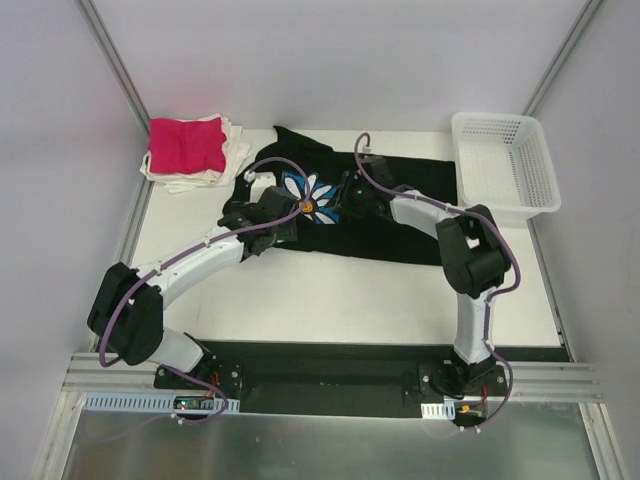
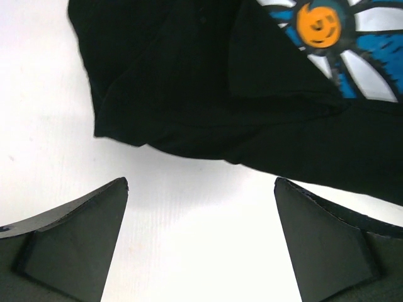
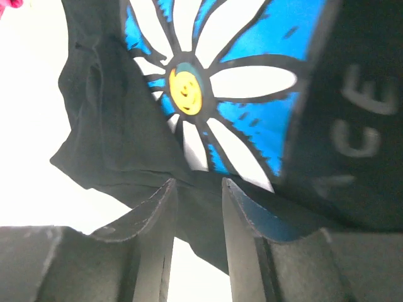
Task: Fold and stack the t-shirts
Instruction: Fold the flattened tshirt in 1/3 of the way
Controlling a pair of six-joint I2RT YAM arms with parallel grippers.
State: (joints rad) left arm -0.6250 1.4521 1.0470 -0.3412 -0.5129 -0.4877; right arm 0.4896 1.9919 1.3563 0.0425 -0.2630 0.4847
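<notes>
A large black t-shirt [image 1: 410, 215] with a blue white-daisy print [image 1: 312, 196] lies spread across the table's back half. My right gripper [image 3: 196, 185] is at the print's near edge, its jaws part open above the black cloth [image 3: 198, 214], holding nothing; in the top view it [image 1: 335, 198] sits beside the daisy. My left gripper [image 2: 201, 182] stands wide open over bare table just short of the shirt's rumpled edge [image 2: 164, 135], holding nothing; from above it [image 1: 237, 214] is at the shirt's left end. A magenta-pink shirt [image 1: 186, 145] lies folded on white/cream ones [image 1: 236, 150] at the back left.
A white plastic mesh basket [image 1: 520, 195] stands at the back right, touching the shirt's right end. Bare white table [image 1: 340, 300] runs between the shirt and the arm bases. Metal frame posts rise at both back corners.
</notes>
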